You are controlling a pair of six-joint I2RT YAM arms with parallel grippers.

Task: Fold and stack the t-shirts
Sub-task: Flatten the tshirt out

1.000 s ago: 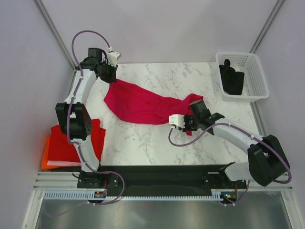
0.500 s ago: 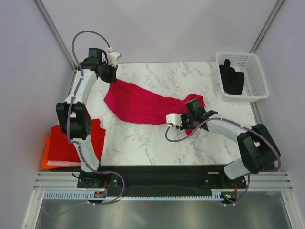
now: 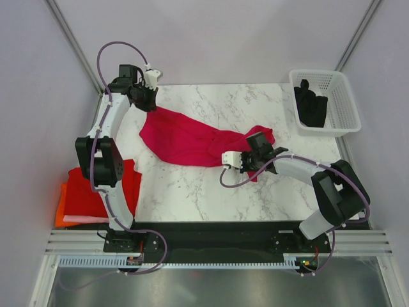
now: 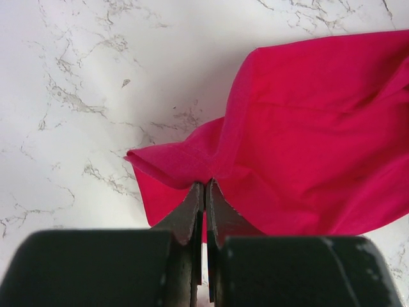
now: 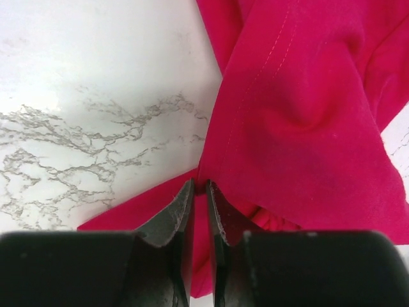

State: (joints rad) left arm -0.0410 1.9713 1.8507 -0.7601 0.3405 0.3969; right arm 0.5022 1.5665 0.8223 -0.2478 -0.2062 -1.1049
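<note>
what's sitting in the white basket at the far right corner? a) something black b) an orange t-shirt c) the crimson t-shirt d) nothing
a: a black cloth bundle lies inside the white lattice basket; the crimson t-shirt is out on the marble table.

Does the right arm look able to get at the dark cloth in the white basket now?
Not yet, likely: the right gripper looks pinched on the crimson t-shirt. The white basket and dark cloth lie uncovered at far right; once released, probably yes.
</note>
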